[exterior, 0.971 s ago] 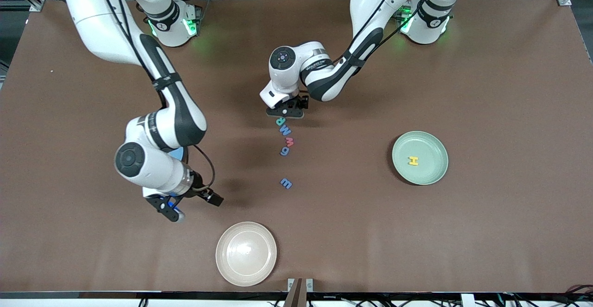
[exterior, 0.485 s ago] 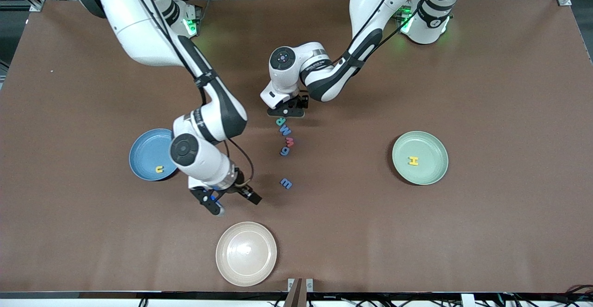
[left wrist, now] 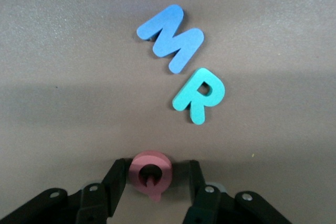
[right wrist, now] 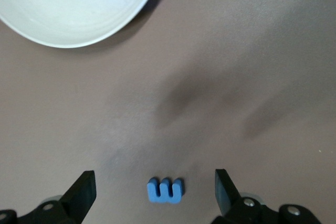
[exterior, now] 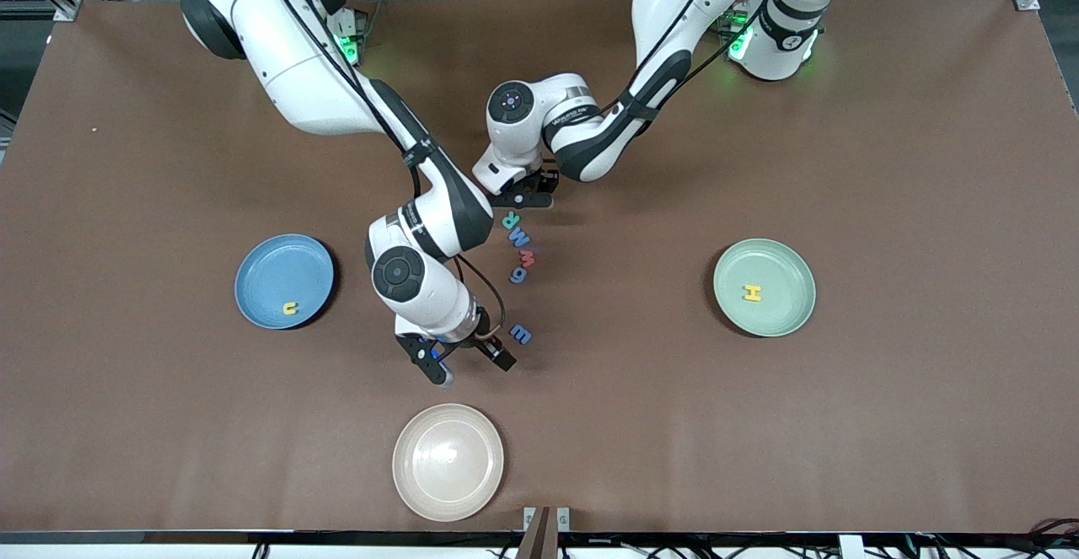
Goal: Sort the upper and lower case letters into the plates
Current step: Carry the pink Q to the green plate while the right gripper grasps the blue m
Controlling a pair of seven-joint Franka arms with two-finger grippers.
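On the brown table (exterior: 885, 163), the blue plate (exterior: 261, 276) holds 1 yellow letter u (exterior: 291, 308) and the pale green plate (exterior: 788, 306) a yellow H (exterior: 752, 292); the cream plate (exterior: 448, 461) is bare. The right gripper (right wrist: 156, 192) hangs wide over the blue m (right wrist: 165, 190). The left gripper (left wrist: 155, 184) brackets a pink Q (left wrist: 151, 173), fingers close, beside the teal R (left wrist: 200, 95) and blue M (left wrist: 171, 37).
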